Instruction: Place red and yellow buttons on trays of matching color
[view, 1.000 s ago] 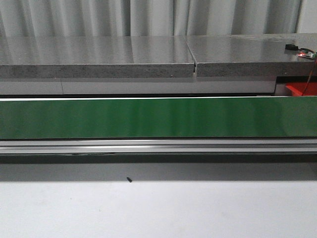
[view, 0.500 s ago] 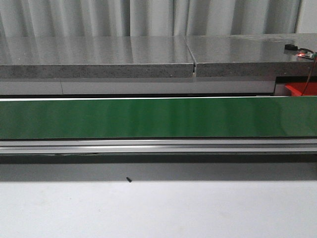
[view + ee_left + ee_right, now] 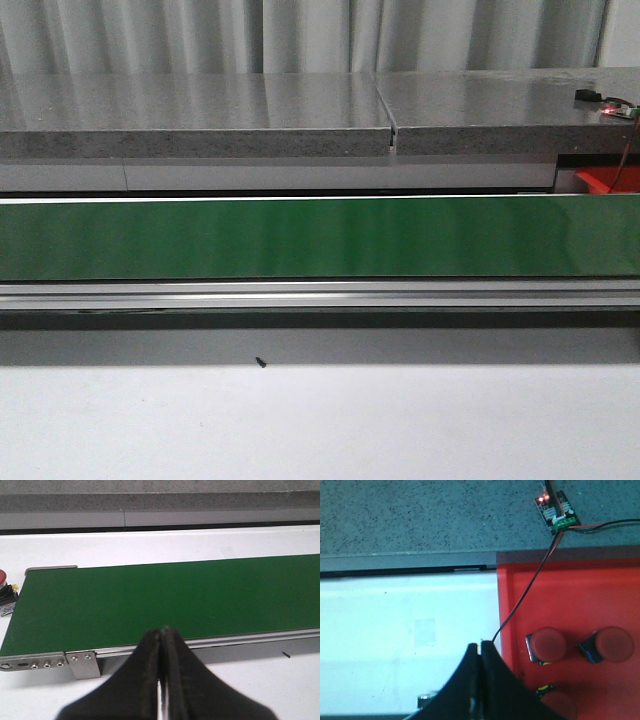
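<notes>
Red tray (image 3: pixel 580 630) cut off, third red button (image 3: pixel 555 702) half hidden

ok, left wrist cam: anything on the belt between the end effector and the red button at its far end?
No. Bare green belt between end effector and red button.

**Count of Items in View**

Four red buttons were visible: three (image 3: pixel 546 643) (image 3: pixel 614 644) (image 3: pixel 559 703) lay in the one red tray (image 3: pixel 580 590), and a fourth (image 3: pixel 2 578) sat beside the end of the single green conveyor belt (image 3: pixel 300 238). One small circuit board (image 3: pixel 556 511) rested on the grey counter (image 3: pixel 420 515), with wires running from it. Two grippers (image 3: pixel 162 645) (image 3: pixel 481 665) appeared, one in each wrist view.
</notes>
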`<state>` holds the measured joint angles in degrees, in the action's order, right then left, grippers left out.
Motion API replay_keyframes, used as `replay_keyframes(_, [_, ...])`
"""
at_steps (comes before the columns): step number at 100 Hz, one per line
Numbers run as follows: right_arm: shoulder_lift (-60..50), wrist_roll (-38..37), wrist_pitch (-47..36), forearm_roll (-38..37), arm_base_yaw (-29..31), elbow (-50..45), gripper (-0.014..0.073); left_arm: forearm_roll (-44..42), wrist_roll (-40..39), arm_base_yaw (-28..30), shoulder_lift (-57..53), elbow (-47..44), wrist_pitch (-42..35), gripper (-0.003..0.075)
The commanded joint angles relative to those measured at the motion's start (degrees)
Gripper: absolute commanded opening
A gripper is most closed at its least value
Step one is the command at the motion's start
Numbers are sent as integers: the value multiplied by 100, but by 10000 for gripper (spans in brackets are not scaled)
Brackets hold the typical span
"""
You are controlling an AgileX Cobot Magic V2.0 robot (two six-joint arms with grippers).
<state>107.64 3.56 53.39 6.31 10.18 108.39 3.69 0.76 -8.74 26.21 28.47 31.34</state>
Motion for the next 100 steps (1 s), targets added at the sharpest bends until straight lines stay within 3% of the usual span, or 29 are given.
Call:
replay_keyframes(1, [-641,71,-281,28,-56,-125,-68,20,-41,-52,17,158,-443,-19])
replay_keyframes(100, [-4923,109,-2103,109,-162,-4890,-68,20,-41,-52,17,158,-443,-19])
